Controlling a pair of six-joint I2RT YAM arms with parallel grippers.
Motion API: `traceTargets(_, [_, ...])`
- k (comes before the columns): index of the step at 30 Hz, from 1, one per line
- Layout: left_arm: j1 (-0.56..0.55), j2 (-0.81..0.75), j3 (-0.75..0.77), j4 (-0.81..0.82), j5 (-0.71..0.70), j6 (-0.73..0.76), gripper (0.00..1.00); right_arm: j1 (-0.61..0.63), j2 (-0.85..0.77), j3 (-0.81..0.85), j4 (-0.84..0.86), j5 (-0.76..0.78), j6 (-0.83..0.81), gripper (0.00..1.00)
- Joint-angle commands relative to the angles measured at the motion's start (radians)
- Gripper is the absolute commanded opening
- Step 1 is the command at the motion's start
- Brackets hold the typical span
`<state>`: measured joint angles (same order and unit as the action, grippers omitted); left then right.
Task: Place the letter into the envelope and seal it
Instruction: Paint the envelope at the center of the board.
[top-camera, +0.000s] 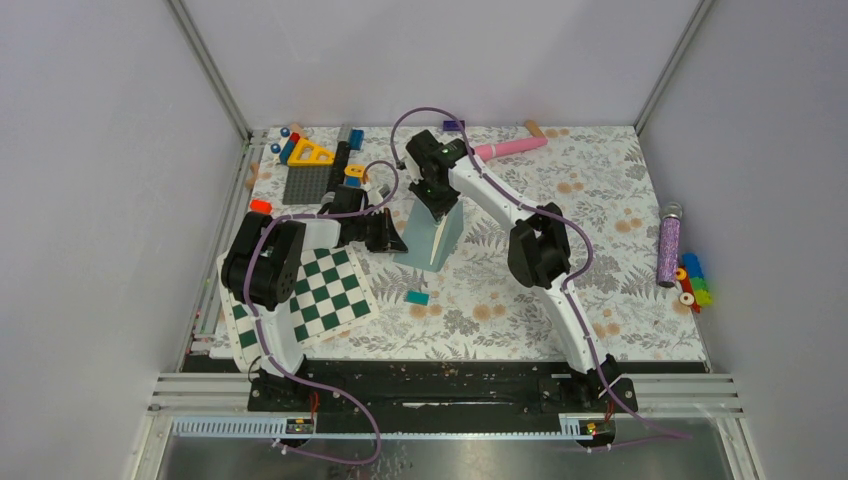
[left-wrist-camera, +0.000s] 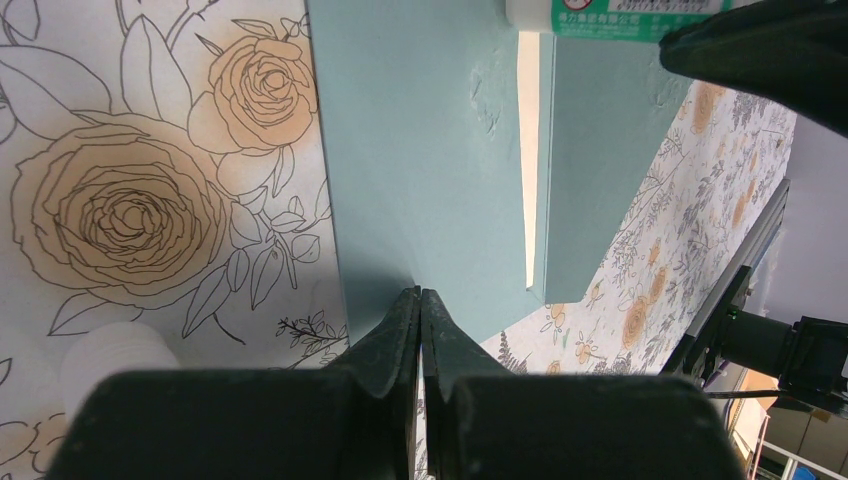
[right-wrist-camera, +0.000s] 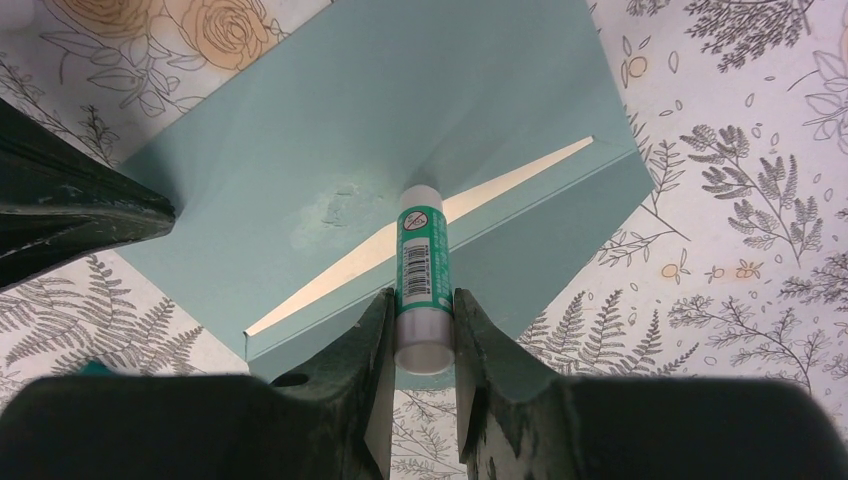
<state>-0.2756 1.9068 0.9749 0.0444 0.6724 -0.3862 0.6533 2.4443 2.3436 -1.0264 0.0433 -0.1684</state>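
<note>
The teal envelope (top-camera: 447, 232) lies mid-table with its flap (right-wrist-camera: 380, 120) open. A narrow cream strip of the letter (right-wrist-camera: 345, 272) shows in the envelope's mouth; the rest of it is hidden inside. My right gripper (right-wrist-camera: 421, 296) is shut on a green-and-white glue stick (right-wrist-camera: 421, 255), whose far end is at the envelope's body beside the mouth. The glue stick (left-wrist-camera: 600, 12) also shows at the top of the left wrist view. My left gripper (left-wrist-camera: 420, 292) is shut, its joined tips resting on the envelope body's edge with nothing between them.
A green-white checkerboard (top-camera: 310, 295) lies under the left arm. A tiny teal block (top-camera: 417, 297) sits in front of the envelope. A grey baseplate with toys (top-camera: 312, 180), a pink cylinder (top-camera: 510, 148), a purple glitter tube (top-camera: 668, 245) and coloured blocks (top-camera: 692, 280) ring the table. A white cap (left-wrist-camera: 110, 352) lies beside my left gripper.
</note>
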Motion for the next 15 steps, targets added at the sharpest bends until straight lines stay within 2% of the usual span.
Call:
traceTargets(1, [-0.005,0.021,0.020,0.005,-0.025,0.010,0.00,-0.004,0.014,-0.022,0.003,0.008,-0.022,0.00])
traceTargets(9, [-0.004,0.021,0.019,0.008,-0.022,0.009,0.00,-0.004,0.015,-0.023,0.003,-0.040,-0.018,0.00])
traceTargets(15, [-0.005,0.023,0.018,0.012,-0.015,0.007,0.00,-0.006,0.045,0.032,0.002,0.058,-0.033,0.00])
